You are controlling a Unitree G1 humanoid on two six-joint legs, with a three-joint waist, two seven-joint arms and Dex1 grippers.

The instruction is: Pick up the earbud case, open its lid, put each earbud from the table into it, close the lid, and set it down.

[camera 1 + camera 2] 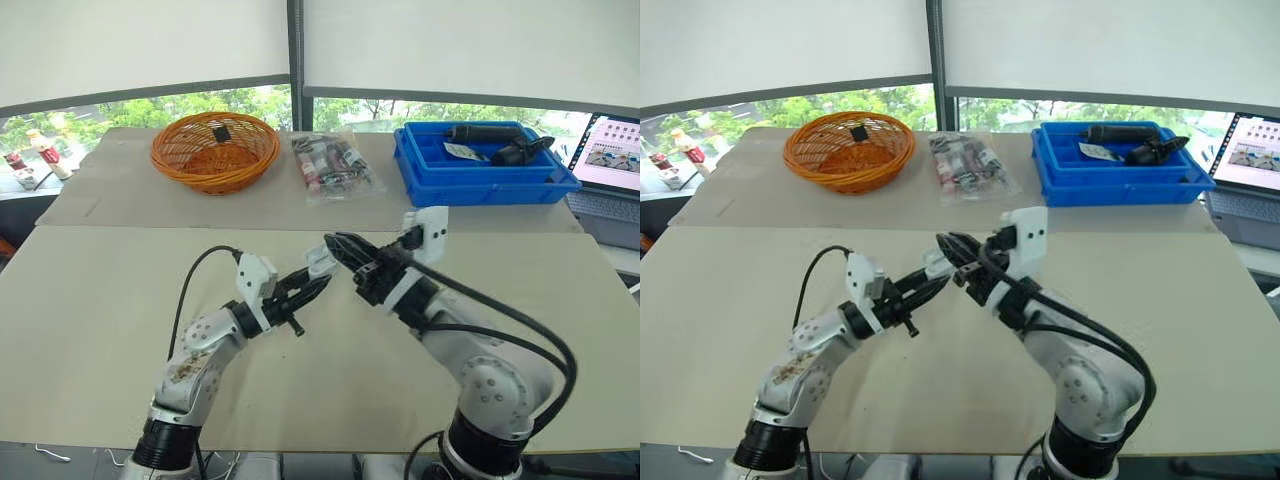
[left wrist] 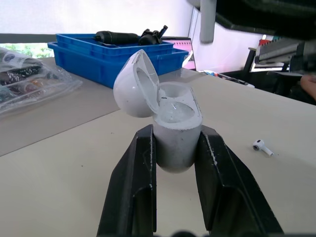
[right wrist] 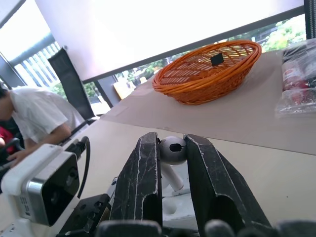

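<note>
white plastic, the earbud case [image 2: 173,128] sat clamped between the two black fingers [image 2: 140,168] of the left gripper [image 1: 312,280], held above the near middle of the table [image 1: 90,300] with its lid [image 2: 136,84] swung open. the right gripper [image 1: 338,248] met it from the right, its fingers [image 3: 145,173] pinched nearly shut on a white earbud [image 3: 173,148], whose stem pointed down toward the open case just beneath it. a second earbud [image 2: 262,146] lay on the table, apart from the case. along the far side stood an orange wicker basket [image 1: 215,180] on the left, a clear plastic bag of small items [image 1: 333,165] in the middle and a blue bin [image 1: 470,188] holding black tools on the right, with a laptop [image 1: 612,160] at the far right edge.
</note>
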